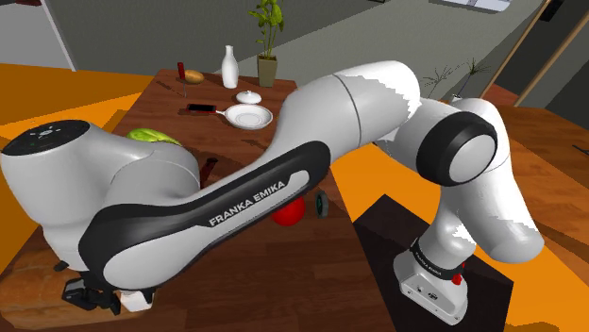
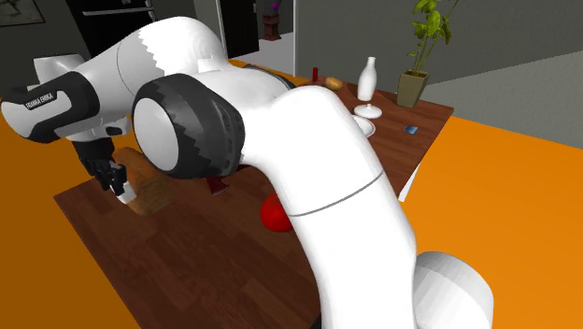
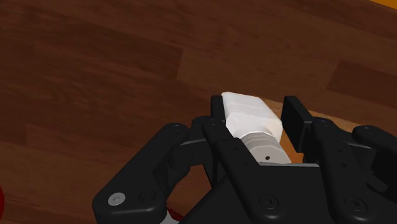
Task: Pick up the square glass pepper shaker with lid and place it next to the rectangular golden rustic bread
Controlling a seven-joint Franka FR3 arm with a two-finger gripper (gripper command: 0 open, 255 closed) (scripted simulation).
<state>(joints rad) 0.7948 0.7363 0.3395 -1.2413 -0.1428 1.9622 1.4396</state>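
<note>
My black gripper (image 3: 256, 119) is shut on the pepper shaker (image 3: 247, 109), a small white square body with a ribbed round neck lying between the fingers (image 3: 296, 119). Below it is bare dark wood of the table (image 3: 95, 76). In the second exterior view the gripper (image 2: 116, 181) hangs low over the table's left end, right beside the golden-brown bread loaf (image 2: 154, 193). In the shoulder view the gripper (image 1: 102, 292) sits at the lower left under the arm, with a bit of the white shaker (image 1: 138, 300) showing; the bread shows behind it there.
A red round thing (image 1: 288, 212) lies mid-table near the arm. Farther back stand a white pan (image 1: 248, 116), a small lidded dish (image 1: 248, 97), a white vase (image 1: 228, 68), a potted plant (image 1: 268, 47) and a green thing (image 1: 151, 137). The floor around the table is orange.
</note>
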